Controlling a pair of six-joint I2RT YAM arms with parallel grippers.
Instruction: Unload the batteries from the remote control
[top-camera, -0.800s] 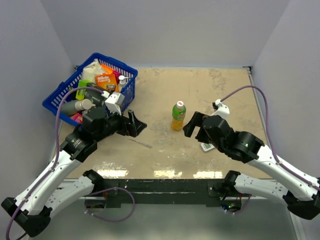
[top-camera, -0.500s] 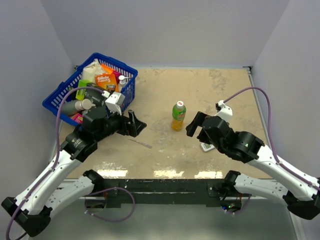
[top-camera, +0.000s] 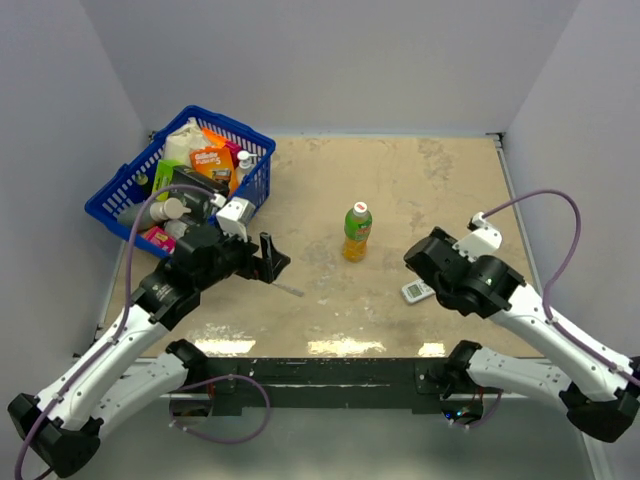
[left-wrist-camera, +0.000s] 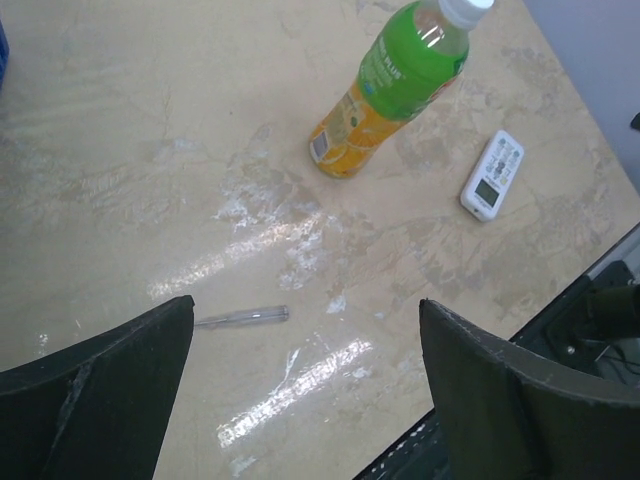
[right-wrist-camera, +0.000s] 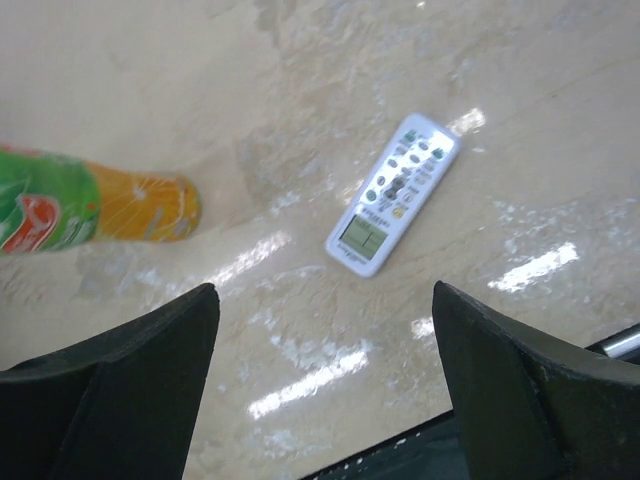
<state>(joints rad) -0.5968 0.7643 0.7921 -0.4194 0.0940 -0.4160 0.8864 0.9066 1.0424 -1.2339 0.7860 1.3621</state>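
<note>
remote (right-wrist-camera: 392, 195): buttons up, flat; batteries likely underneath.
jaws: both wide, empty.
risk: remote skids when pinched; nearby bottle (top-camera: 357, 231) topples.

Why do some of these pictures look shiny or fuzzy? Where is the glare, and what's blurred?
Top view: sharp, with white glare strips at the near edge of the table. Left wrist view: bright streaks on it too; bottle crisp, own dark fingers soft. Right wrist view: everything slightly blurred, remote control included.
</note>
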